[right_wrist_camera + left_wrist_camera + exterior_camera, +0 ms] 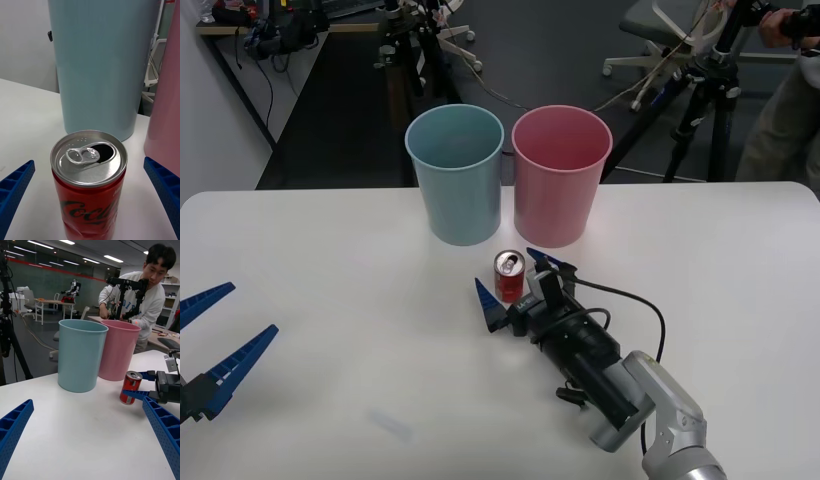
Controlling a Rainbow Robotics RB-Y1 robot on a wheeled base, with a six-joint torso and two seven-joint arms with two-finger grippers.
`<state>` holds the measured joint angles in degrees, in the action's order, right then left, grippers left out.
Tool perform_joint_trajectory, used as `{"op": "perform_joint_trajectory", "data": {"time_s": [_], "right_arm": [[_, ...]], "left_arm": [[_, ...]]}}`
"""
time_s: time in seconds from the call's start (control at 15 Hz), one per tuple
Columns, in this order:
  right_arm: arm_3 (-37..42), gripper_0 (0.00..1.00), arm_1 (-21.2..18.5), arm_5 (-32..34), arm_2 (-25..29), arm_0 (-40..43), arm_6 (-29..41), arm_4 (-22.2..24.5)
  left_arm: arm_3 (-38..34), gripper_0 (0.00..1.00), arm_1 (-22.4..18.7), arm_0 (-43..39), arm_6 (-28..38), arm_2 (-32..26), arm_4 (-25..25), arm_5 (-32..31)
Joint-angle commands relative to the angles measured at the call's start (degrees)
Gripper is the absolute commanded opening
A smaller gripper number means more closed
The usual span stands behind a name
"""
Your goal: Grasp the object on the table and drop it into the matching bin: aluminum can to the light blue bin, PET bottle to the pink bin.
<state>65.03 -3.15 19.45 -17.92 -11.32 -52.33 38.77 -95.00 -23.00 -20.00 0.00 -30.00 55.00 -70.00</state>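
One can (509,275), two bins, two open hands.

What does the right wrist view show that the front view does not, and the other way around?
Only the right wrist view shows the can's opened mouth and its logo up close, with the aluminum can between the open right end effector fingers. Only the front view shows the left end effector, open at the table's left edge, and both bin rims. Both views share the can, the light blue bin and the pink bin.
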Motion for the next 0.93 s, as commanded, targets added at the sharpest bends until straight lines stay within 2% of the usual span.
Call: {"op": "perform_joint_trajectory", "data": {"time_s": [0.07, 0.33, 0.4, 0.47, 0.93], "right_arm": [[0.01, 1.00, -0.01, -0.11, -0.19, -0.02, -0.06, 0.08], [0.01, 1.00, 0.17, -0.20, -0.45, -0.10, -0.06, -0.01], [0.01, 0.76, 0.08, -0.20, -0.45, -0.02, -0.06, -0.01], [0.01, 0.00, 0.17, -0.20, -0.54, -0.10, -0.06, -0.10], [0.01, 0.00, 0.17, -0.02, -0.72, -0.10, -0.32, -0.01]], "left_arm": [[0.00, 1.00, 0.00, 0.00, 0.00, 0.00, 0.00, 0.00], [0.00, 1.00, 0.00, 0.00, 0.00, 0.00, 0.00, 0.00], [0.00, 1.00, 0.00, 0.00, 0.00, 0.00, 0.00, 0.00], [0.00, 1.00, 0.00, 0.00, 0.00, 0.00, 0.00, 0.00], [0.00, 1.00, 0.00, 0.00, 0.00, 0.00, 0.00, 0.00]]}}
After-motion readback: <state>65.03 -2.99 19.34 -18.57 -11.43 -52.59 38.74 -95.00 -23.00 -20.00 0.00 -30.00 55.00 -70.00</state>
